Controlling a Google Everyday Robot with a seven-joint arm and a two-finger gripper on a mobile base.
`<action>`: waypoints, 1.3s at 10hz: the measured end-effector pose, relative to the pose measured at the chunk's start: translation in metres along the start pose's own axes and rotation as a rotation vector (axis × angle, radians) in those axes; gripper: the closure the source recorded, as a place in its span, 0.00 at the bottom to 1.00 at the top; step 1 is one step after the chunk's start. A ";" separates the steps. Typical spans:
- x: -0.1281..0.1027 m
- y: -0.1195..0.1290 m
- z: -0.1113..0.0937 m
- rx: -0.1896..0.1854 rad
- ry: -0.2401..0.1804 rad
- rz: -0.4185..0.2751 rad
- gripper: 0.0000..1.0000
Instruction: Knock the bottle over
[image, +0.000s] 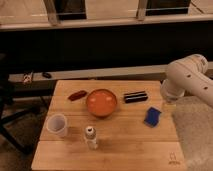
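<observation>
Bottle (90, 137) stands upright beside the cup (57, 125); hand (169, 106) near the blue block (153, 116).

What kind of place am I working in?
Probably an office or lab test area: a wooden table set with a bottle, cup and bowl, below windows. The gripper hangs at the table's right edge.

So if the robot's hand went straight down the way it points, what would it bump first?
The hand hangs over the table's right edge, pointing down. It would likely meet the blue sponge first, though depth is unclear. The bottle stands far away.
</observation>
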 end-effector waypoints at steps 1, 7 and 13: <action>0.000 0.000 0.000 0.001 0.000 -0.001 0.20; -0.041 0.009 -0.001 0.030 -0.019 -0.086 0.20; -0.084 0.022 0.001 0.052 -0.034 -0.164 0.20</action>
